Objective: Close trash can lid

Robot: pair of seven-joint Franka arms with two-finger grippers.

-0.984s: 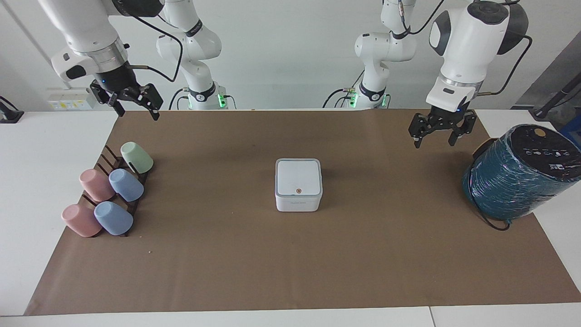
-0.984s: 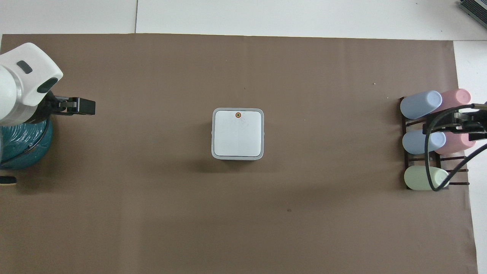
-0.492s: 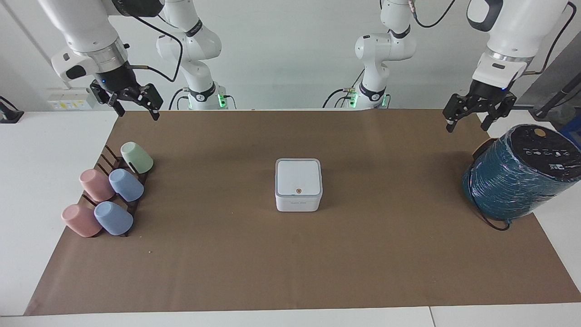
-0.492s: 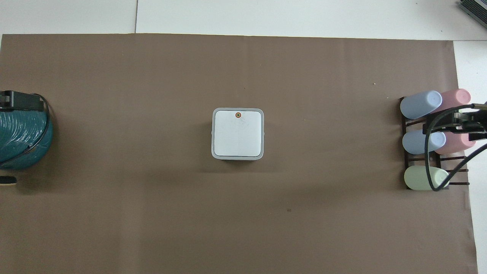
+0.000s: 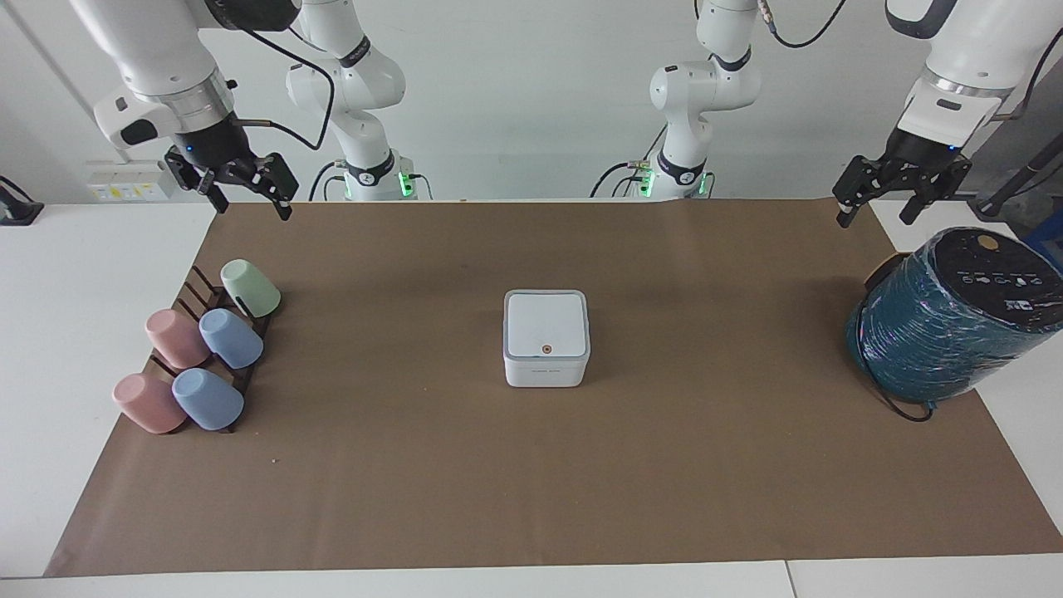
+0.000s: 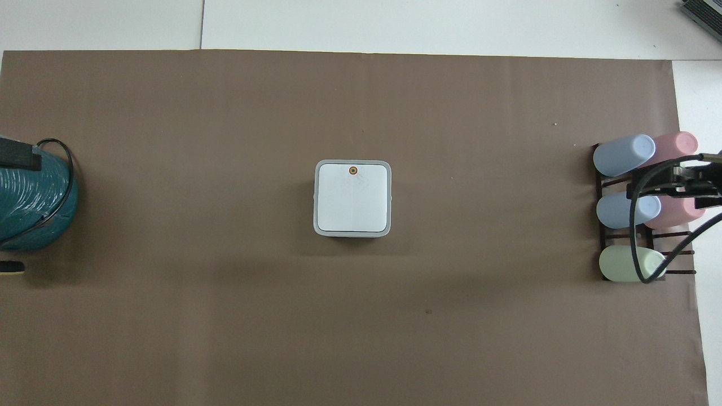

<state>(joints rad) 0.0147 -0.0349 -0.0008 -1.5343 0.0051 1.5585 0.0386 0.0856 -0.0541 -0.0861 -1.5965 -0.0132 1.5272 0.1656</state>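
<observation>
The trash can (image 5: pixel 546 371) is a small white square box with a grey rim band, in the middle of the brown mat. Its lid (image 5: pixel 546 325) lies flat and shut on it, with the orange dot on top; it also shows in the overhead view (image 6: pixel 352 197). My left gripper (image 5: pixel 872 218) is open and empty, raised near the teal cylinder at the left arm's end of the table. My right gripper (image 5: pixel 253 208) is open and empty, raised over the cup rack at the right arm's end. Both are well apart from the trash can.
A large teal wrapped cylinder (image 5: pixel 955 320) with a black cable lies at the left arm's end of the mat. A dark rack (image 5: pixel 217 292) with several pastel cups stands at the right arm's end.
My left gripper has risen and pulled back from over the mat toward the left arm's end of the table. The right arm has not moved. The lid stays shut.
</observation>
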